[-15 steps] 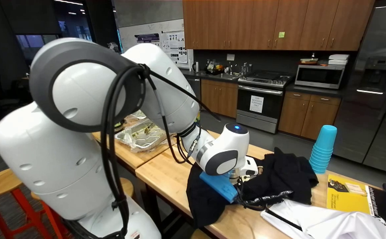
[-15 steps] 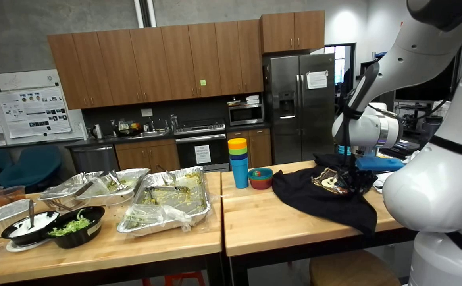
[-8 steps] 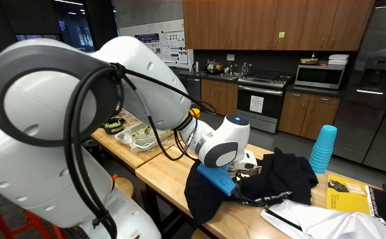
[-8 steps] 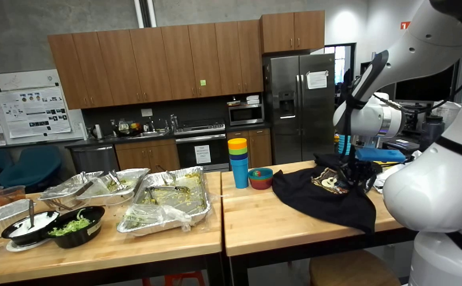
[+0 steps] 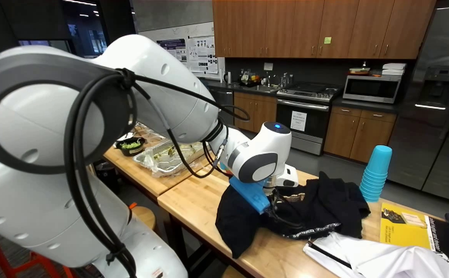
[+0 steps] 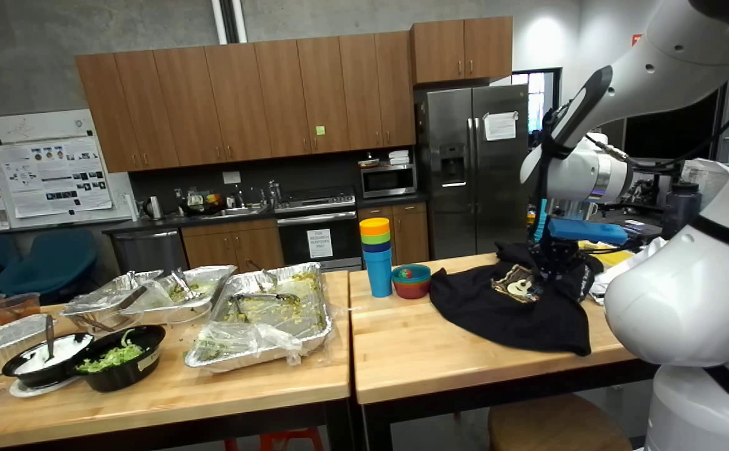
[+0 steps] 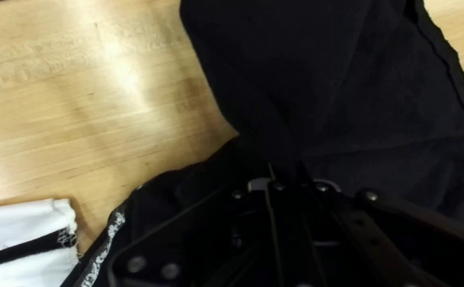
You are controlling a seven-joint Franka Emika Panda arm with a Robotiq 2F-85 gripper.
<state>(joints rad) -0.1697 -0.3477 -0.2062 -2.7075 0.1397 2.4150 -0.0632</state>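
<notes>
Claw (image 7: 291,177) nearly fully closed, fold of black cloth (image 7: 280,59) pinched at its tips; remainder spread below it on tabletop (image 7: 76,131); white cloth (image 7: 12,225) near it.

White arm (image 5: 189,116), grey joint ring (image 5: 47,67), black cables (image 5: 69,146), blue light (image 5: 277,126); jaws seemingly black.

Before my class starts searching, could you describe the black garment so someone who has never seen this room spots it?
Find the wooden table beside the white robot arm. On it, at the end effector, lies a crumpled black garment. Its dark colour and guitar print set it apart from the white cloth next to it.
</notes>
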